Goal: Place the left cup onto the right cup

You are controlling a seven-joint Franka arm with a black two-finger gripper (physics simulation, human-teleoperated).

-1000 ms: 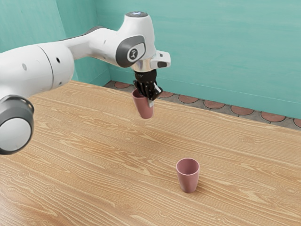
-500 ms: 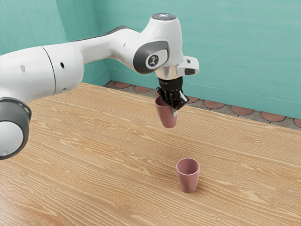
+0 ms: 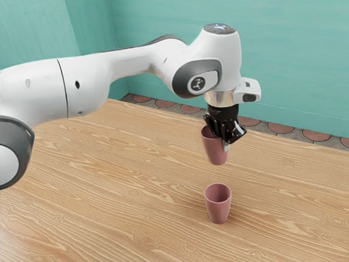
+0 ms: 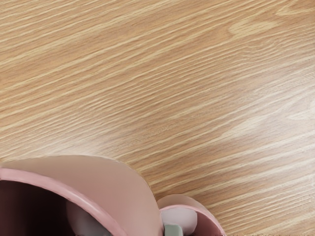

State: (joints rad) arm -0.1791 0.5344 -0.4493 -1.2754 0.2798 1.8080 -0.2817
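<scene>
My black gripper (image 3: 222, 133) is shut on the rim of a pink cup (image 3: 215, 148), which hangs in the air, slightly tilted. Right below it a second pink cup (image 3: 218, 202) stands upright on the wooden table (image 3: 98, 180), with a clear gap between the two. In the wrist view the held cup (image 4: 83, 194) looms large just under my hand, and the rim of the standing cup (image 4: 189, 211) peeks out beside it.
A teal wall (image 3: 294, 49) and a strip of tiled floor (image 3: 283, 128) lie beyond the table's far edge. My white arm (image 3: 109, 71) stretches in from the exterior view's left.
My hand has carried the held cup toward the exterior view's right and a little lower, until it hangs over the standing cup. The standing cup has not moved.
</scene>
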